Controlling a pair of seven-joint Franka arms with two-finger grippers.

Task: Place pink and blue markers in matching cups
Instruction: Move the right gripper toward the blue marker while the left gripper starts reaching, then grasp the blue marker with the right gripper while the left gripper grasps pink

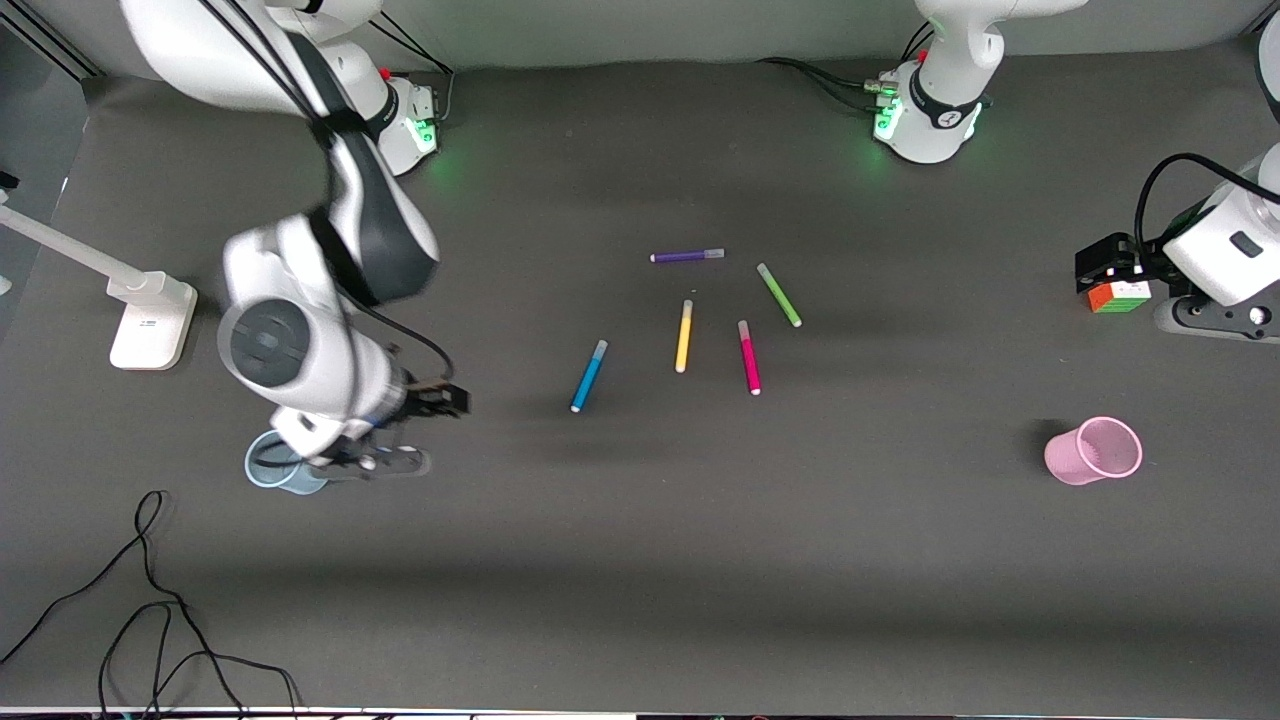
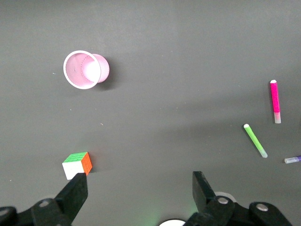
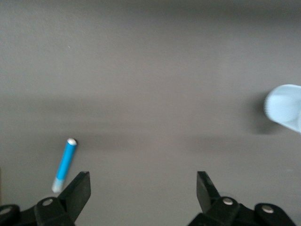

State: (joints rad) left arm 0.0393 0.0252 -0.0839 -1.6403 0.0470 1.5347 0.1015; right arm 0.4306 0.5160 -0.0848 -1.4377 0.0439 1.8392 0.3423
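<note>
The surface point(image 1: 640, 560) is looking matt and dark; the pink cup point(image 1: 1092, 452) and blue cup point(image 1: 275, 470) are showing translucent plastic.

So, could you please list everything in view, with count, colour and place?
blue marker: 1, blue, lying nearest the right arm's end of the marker group
pink marker: 1, magenta, beside the yellow marker
yellow marker: 1, yellow, mid-group
green marker: 1, green, angled
purple marker: 1, purple, farthest from the camera
blue cup: 1, pale blue, beside the right gripper
pink cup: 1, pink, left arm's end
puzzle cube: 1, multicoloured, under the left gripper
white stand: 1, right arm's end
black cable: 1, near table edge
right gripper: open, between the blue cup and the blue marker
left gripper: open, waiting over the cube
</note>
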